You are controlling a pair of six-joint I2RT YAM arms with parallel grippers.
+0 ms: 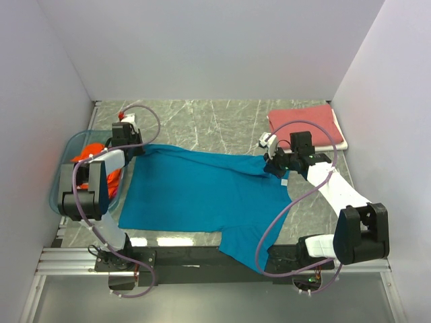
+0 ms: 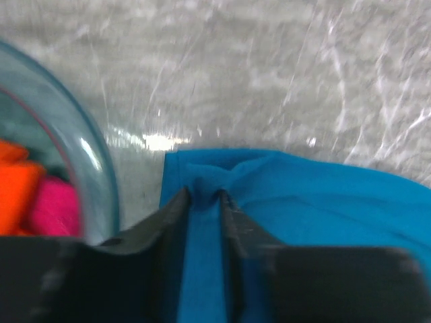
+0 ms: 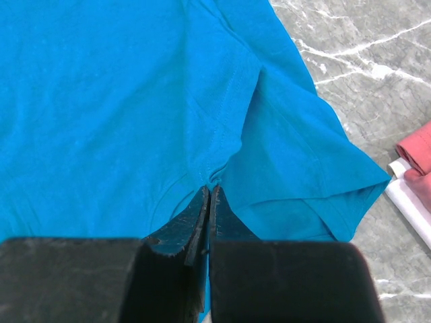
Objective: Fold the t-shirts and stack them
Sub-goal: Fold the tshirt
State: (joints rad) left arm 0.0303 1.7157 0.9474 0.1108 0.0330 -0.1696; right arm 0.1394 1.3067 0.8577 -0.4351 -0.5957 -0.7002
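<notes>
The teal t-shirt (image 1: 202, 195) lies spread flat across the middle of the table, one sleeve hanging toward the near edge. My left gripper (image 1: 138, 149) is at its far left corner. In the left wrist view the jaws (image 2: 204, 195) stand slightly apart, open, with a pucker of teal cloth (image 2: 303, 202) at their tips. My right gripper (image 1: 271, 168) is shut on the teal shirt (image 3: 101, 101) near its far right corner, tips (image 3: 209, 190) pinched together. The dusty red t-shirt (image 1: 303, 121) lies folded at the far right. The orange t-shirt (image 1: 91, 158) sits in the tub.
A translucent blue tub (image 1: 64, 151) stands at the left edge, right beside the left gripper; its rim (image 2: 87, 155) shows orange (image 2: 17, 188) and pink (image 2: 57, 205) cloth inside. The red shirt rests on a white sheet (image 1: 340, 145). White walls enclose three sides.
</notes>
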